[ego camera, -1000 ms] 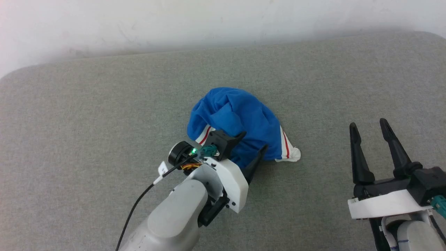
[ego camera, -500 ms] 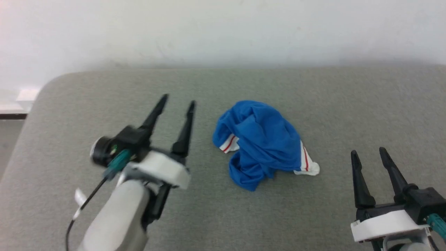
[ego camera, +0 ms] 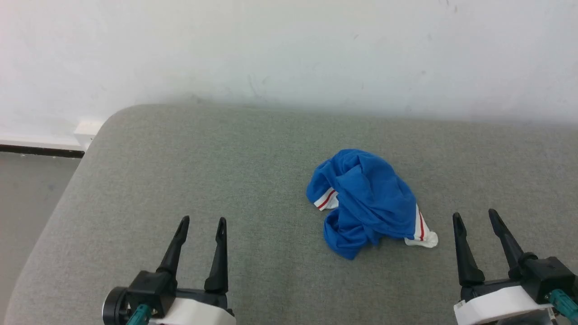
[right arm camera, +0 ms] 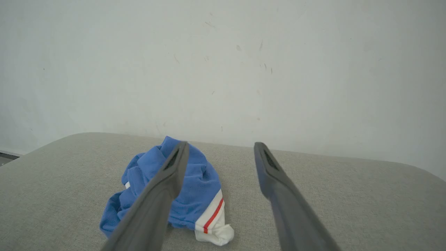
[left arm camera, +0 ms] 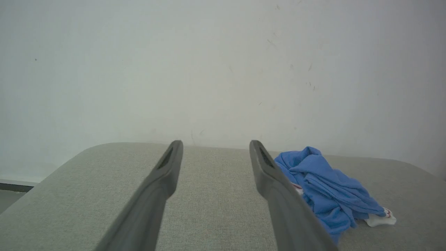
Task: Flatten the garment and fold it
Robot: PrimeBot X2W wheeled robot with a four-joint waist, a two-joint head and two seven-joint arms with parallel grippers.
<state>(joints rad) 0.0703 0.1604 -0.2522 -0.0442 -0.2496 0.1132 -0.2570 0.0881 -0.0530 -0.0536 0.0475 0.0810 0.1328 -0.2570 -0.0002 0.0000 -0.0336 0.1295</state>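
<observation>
The garment (ego camera: 368,203) is a crumpled bright blue heap with white, red-striped trim, lying on the grey padded table (ego camera: 226,171) right of centre. My left gripper (ego camera: 202,223) hovers open at the lower left, well clear of the cloth, nothing between its fingers. My right gripper (ego camera: 474,215) stands open at the lower right, just right of the heap's white corner. In the left wrist view the garment (left arm camera: 325,191) lies right of my open left gripper (left arm camera: 216,143). In the right wrist view the garment (right arm camera: 195,195) lies left of and below my open right gripper (right arm camera: 220,144).
A white wall (ego camera: 289,49) rises right behind the table's far edge. The table's rounded left corner (ego camera: 101,122) drops to a grey floor (ego camera: 31,189) with a dark skirting line.
My left arm has let go of the heap and drawn back from it to the lower left. The camera has tilted up, showing more wall. The right gripper has held still.
</observation>
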